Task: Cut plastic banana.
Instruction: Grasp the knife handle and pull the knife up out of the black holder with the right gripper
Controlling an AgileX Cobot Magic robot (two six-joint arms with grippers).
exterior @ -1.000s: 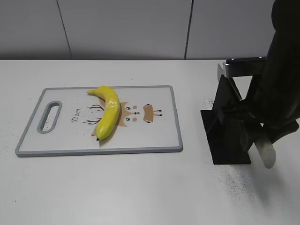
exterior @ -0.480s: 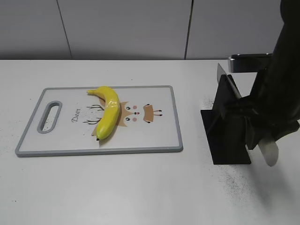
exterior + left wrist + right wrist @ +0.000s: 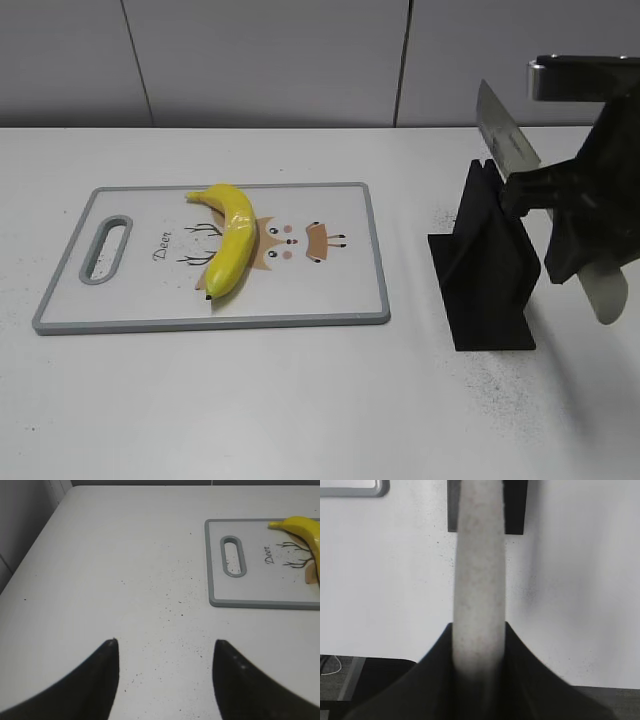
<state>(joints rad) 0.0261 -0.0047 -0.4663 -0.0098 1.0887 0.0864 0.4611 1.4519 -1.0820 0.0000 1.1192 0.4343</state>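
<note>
The plastic banana (image 3: 232, 240) is yellow and curved. It lies near the middle of a grey-rimmed cutting board (image 3: 345, 215); its stem end also shows in the left wrist view (image 3: 300, 526). My right gripper (image 3: 562, 215) is shut on the pale handle (image 3: 480, 580) of a knife. The knife's blade (image 3: 506, 137) slants up above the black knife block (image 3: 490, 280), and the handle's end (image 3: 607, 292) hangs below my gripper. My left gripper (image 3: 165, 642) is open and empty over bare table, left of the board (image 3: 260, 587). It is out of the exterior view.
The knife block stands right of the board, with a gap of table between them; it shows as a dark shape (image 3: 515, 510) in the right wrist view. A grey wall runs behind the table. A board corner (image 3: 355, 491) shows at top left.
My right gripper has risen with the knife. More of the blade now shows above the block. The banana and board have not moved.
</note>
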